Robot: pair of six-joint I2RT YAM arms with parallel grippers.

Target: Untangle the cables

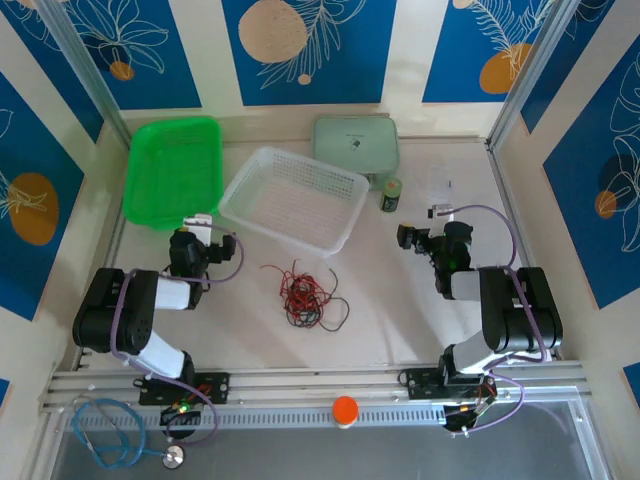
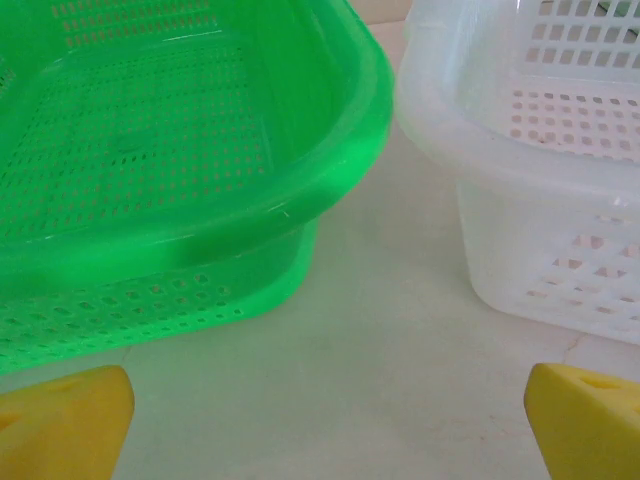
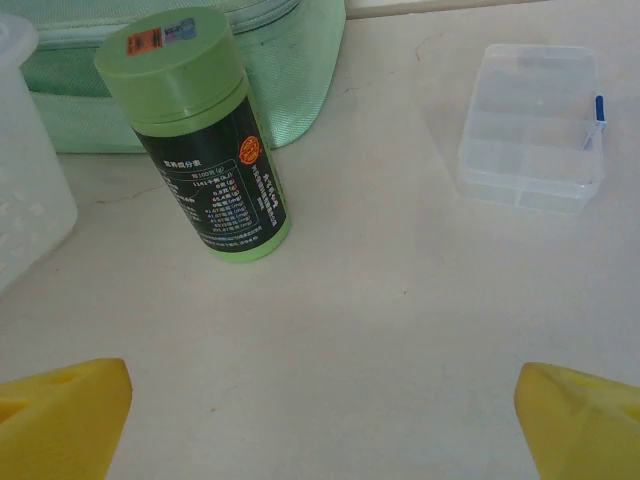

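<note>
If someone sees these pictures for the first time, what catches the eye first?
The bright green basket at the back left stands out first, with a white basket beside it. In the middle of the table lies a small tangle of red and black cables.

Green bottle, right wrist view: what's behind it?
A pale green zip case lies right behind the green bottle. The bottle covers part of the case's front, so whether they touch cannot be told.
</note>
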